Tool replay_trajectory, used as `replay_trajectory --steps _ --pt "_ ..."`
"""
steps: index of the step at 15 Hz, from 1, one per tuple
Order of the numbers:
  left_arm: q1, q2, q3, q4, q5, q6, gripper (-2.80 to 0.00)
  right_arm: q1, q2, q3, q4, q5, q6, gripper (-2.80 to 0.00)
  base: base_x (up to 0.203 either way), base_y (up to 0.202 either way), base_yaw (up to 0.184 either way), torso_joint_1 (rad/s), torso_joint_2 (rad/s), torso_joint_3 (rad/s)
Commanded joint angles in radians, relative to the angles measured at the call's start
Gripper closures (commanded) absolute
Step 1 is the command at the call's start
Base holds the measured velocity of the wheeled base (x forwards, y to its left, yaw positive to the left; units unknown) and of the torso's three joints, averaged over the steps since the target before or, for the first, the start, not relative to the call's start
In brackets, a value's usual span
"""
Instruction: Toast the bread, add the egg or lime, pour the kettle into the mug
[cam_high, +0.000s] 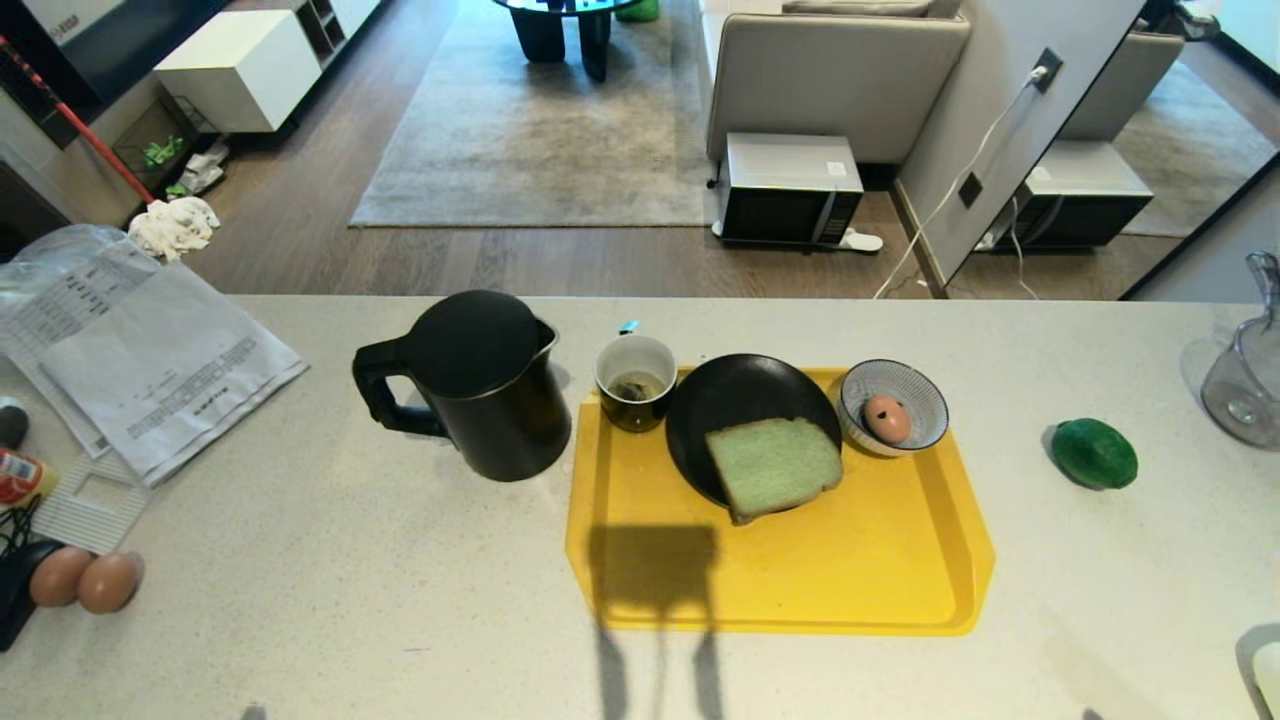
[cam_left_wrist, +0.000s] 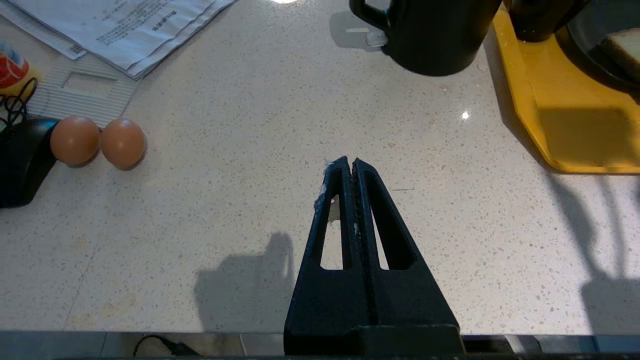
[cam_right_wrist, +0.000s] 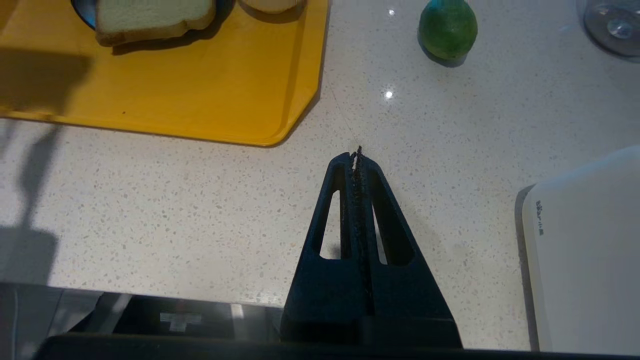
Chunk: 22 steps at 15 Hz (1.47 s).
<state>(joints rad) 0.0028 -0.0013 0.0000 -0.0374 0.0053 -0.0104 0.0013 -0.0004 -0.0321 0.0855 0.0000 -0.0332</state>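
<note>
On a yellow tray (cam_high: 880, 580) a black plate (cam_high: 720, 400) carries the pale green bread (cam_high: 775, 465). Left of it stands the mug (cam_high: 635, 382) with a tea bag and right of it a striped bowl (cam_high: 920, 395) holding the egg (cam_high: 886, 417). The black kettle (cam_high: 475, 385) stands left of the tray, handle to the left. The lime (cam_high: 1093, 453) lies on the counter right of the tray. Neither arm shows in the head view. My left gripper (cam_left_wrist: 351, 161) is shut and empty above bare counter near the front edge. My right gripper (cam_right_wrist: 355, 156) is shut and empty too, short of the tray's corner (cam_right_wrist: 280, 135).
Papers (cam_high: 150, 360) and two brown eggs (cam_high: 85, 580) lie at the counter's left. A clear glass jug (cam_high: 1245, 380) stands at the far right, a white appliance (cam_right_wrist: 585, 250) at the near right. Beyond the counter are a floor, a rug and a microwave (cam_high: 790, 190).
</note>
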Motion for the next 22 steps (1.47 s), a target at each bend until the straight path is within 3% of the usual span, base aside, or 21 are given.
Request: replay_trajectory --steps 1,11,22 --pt "0.0 -0.002 0.014 0.001 0.001 0.0 0.0 0.0 0.0 0.0 0.0 0.0 -0.001 0.0 0.0 0.0 0.0 0.002 0.0 0.206" --pt "0.0 -0.002 0.014 -0.001 0.0 -0.003 0.0 0.0 0.0 0.0 0.0 0.0 -0.004 0.0 0.0 0.0 0.0 0.001 0.0 0.195" --pt "0.0 -0.002 0.014 -0.001 0.001 -0.003 0.0 0.0 0.0 0.0 0.0 0.0 -0.001 0.0 0.0 0.0 0.0 -0.026 0.06 0.048"
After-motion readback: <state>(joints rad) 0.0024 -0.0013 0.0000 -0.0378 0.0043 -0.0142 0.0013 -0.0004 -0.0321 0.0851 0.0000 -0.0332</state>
